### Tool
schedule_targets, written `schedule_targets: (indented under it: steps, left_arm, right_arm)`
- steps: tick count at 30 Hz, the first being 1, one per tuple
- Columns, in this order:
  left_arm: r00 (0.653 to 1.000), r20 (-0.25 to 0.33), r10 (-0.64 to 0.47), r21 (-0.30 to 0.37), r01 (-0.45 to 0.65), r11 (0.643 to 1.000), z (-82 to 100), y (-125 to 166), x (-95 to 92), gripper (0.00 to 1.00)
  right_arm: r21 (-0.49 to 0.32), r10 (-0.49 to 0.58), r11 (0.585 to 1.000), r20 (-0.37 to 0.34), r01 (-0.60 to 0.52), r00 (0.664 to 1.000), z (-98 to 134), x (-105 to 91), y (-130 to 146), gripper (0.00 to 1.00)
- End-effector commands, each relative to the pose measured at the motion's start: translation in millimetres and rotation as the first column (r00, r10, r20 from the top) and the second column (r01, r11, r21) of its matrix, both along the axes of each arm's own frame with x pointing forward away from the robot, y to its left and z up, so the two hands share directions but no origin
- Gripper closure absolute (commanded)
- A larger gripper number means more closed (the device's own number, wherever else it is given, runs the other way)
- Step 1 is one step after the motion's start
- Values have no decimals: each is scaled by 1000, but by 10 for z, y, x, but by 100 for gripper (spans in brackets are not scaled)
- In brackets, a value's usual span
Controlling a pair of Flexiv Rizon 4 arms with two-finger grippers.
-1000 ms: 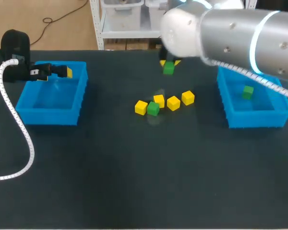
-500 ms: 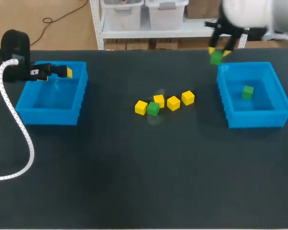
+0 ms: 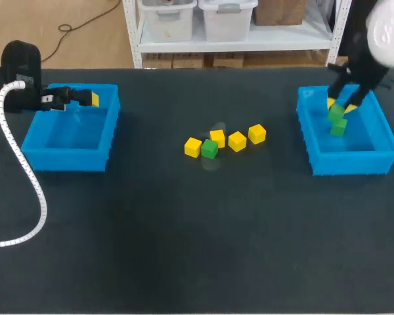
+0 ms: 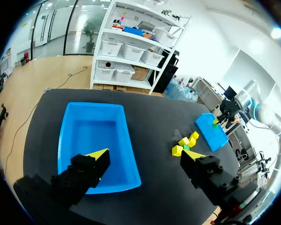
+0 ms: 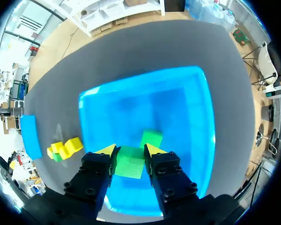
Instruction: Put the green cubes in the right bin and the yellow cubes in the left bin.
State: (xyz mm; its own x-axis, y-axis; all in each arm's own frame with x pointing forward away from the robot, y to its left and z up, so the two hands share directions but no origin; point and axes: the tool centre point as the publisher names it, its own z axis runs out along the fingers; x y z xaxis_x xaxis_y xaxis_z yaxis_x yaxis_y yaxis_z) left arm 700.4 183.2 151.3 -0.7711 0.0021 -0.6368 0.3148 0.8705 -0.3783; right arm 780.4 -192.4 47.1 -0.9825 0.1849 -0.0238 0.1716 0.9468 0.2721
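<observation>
Table point(image 3: 197, 249) dark; right end effector point(image 5: 129, 151) clamps green cube point(image 5: 129, 165) above right bin point(image 5: 178, 93); left end effector point(image 4: 144, 153) spread, empty

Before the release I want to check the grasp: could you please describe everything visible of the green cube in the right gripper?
The held green cube is a small, matte-looking block, gripped on two opposite sides by the yellow tips of the right gripper. It hangs over the right bin, beside a second green cube lying inside. Whether the two cubes touch cannot be told.
</observation>
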Motion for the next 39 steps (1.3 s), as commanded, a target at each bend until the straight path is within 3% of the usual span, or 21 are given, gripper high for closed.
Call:
schedule_targets:
  steps: [1, 7, 12, 17, 22, 32, 38, 39]
  left_arm:
    - [1000, 6, -4, -7, 4, 1000, -14, 15, -6, 0]
    - [1000, 6, -4, -7, 4, 1000, -14, 15, -6, 0]
    - [1000, 6, -4, -7, 4, 1000, -14, 15, -6, 0]
    - [1000, 6, -4, -7, 4, 1000, -14, 15, -6, 0]
    - [1000, 6, -4, -7, 4, 1000, -14, 15, -6, 0]
    - [1000, 6, -4, -7, 4, 1000, -14, 15, -6, 0]
    - [1000, 6, -4, -7, 4, 1000, -14, 15, -6, 0]
    - [1000, 6, -4, -7, 4, 1000, -14, 15, -6, 0]
  right_arm:
    - [-34, -68, 996, 296, 82, 953, -141, 50, -12, 0]
    - [-85, 34, 996, 349, -5, 937, 127, 283, 150, 0]
    - [-148, 196, 978, 411, -147, 890, 512, 504, 478, 0]
    - [-200, 361, 932, 427, -303, 829, 777, 603, 937, 0]
    - [-228, 515, 857, 393, -462, 762, 809, 573, 1434, 0]
    - [-272, 781, 623, 258, -733, 569, 700, 267, 2156, 0]
    - [-303, 941, 339, 124, -891, 316, 749, -60, 2524, 0]
    - [-306, 949, 316, 111, -898, 296, 748, -87, 2550, 0]
